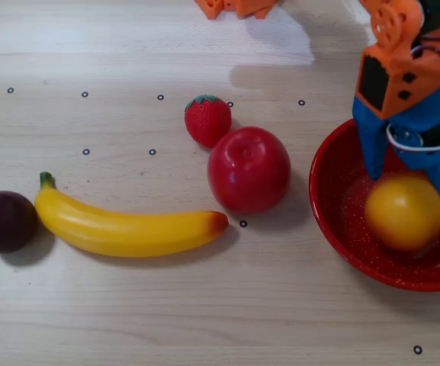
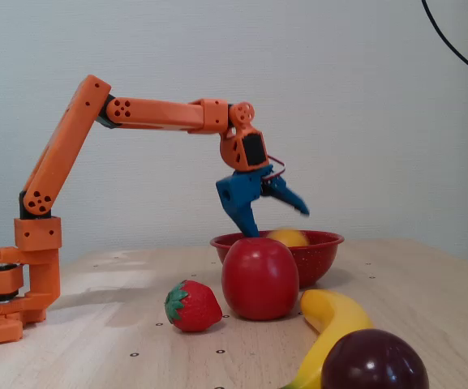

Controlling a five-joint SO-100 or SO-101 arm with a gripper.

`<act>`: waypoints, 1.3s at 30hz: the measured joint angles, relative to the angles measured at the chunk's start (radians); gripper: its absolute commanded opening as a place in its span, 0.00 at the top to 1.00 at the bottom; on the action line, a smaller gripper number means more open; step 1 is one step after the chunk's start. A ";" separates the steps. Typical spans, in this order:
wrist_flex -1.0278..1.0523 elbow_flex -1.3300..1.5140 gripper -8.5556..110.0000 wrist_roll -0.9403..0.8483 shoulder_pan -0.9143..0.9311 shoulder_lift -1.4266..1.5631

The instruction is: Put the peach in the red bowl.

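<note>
Below the pincer the peach sits in the red bowl — fingers spread, gripping nothing, one on each side of it. Best lift straight up — a sideways swing could nudge the fruit out.

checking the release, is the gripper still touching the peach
Apart. The fixed view shows the open gripper raised above the red bowl, with wall visible between its fingertips and the peach resting inside.

Orange printed arm, dark screw holes; blue claw; white cable at wrist.
</note>
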 measured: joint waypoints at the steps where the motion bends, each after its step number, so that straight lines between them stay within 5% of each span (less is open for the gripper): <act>1: 0.006 -0.006 0.51 0.000 0.000 0.000; 4: 0.012 -0.006 0.54 0.000 0.000 0.000; 14: 0.032 -0.040 0.92 -0.031 0.000 0.092; 25: 0.137 0.064 0.93 -0.135 -0.144 0.417; 39: -0.163 0.968 0.93 -0.149 -0.394 1.236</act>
